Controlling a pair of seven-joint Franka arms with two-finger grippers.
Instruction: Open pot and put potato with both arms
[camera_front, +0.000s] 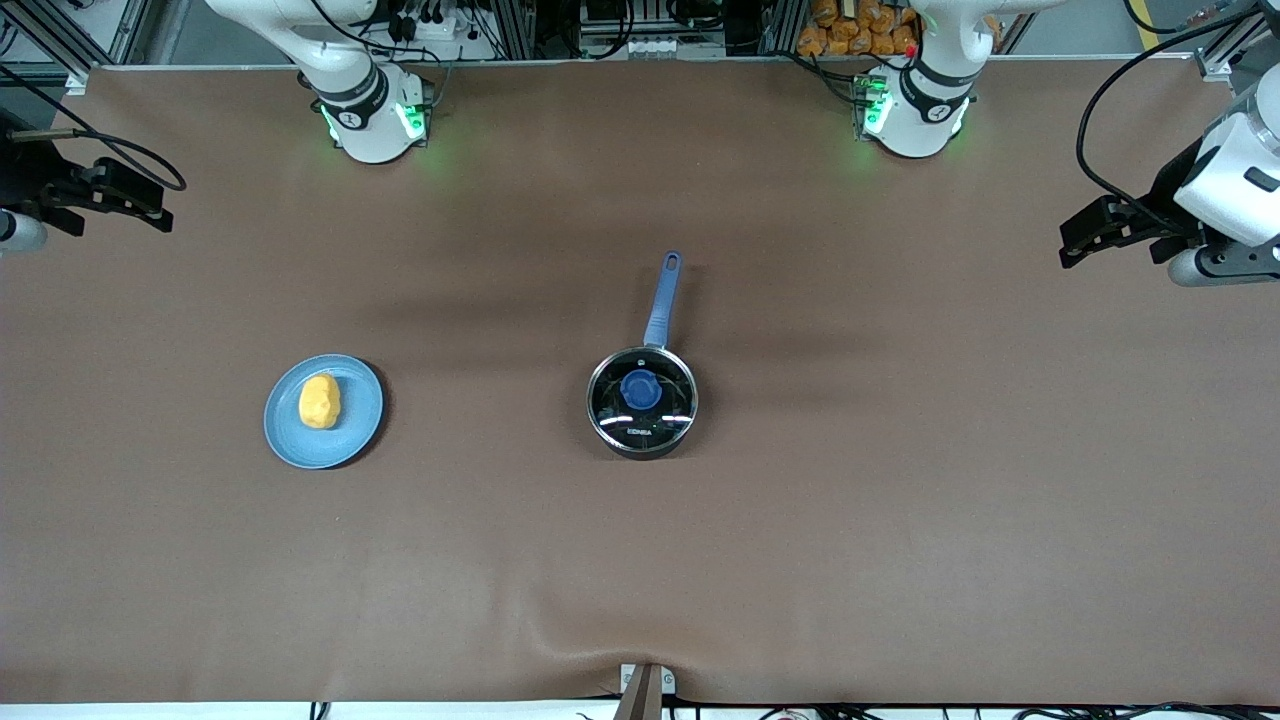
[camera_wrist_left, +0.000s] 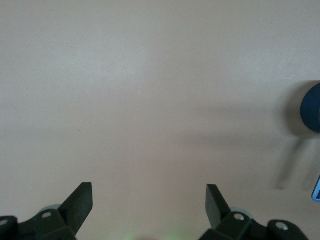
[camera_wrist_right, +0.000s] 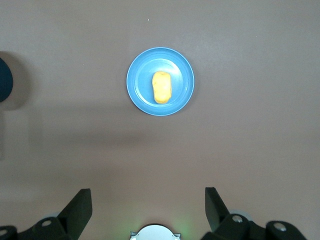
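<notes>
The pot (camera_front: 642, 402) stands mid-table, black, with its glass lid and blue knob (camera_front: 640, 389) on and its blue handle (camera_front: 662, 298) pointing toward the robots' bases. The yellow potato (camera_front: 320, 401) lies on a light-blue plate (camera_front: 352, 432) toward the right arm's end. My right gripper (camera_front: 150, 205) hangs open and empty over the table's edge at that end. In the right wrist view the gripper (camera_wrist_right: 148, 197) is open, with the potato (camera_wrist_right: 161, 87) some way off. My left gripper (camera_front: 1070, 245) hangs open and empty at the left arm's end. In the left wrist view the gripper (camera_wrist_left: 149, 192) is over bare table.
The brown table (camera_front: 900, 520) is bare apart from the plate and the pot. The two arm bases (camera_front: 365, 120) (camera_front: 912, 112) stand along the edge farthest from the front camera. The pot's edge (camera_wrist_left: 313, 107) shows in the left wrist view and in the right wrist view (camera_wrist_right: 4, 80).
</notes>
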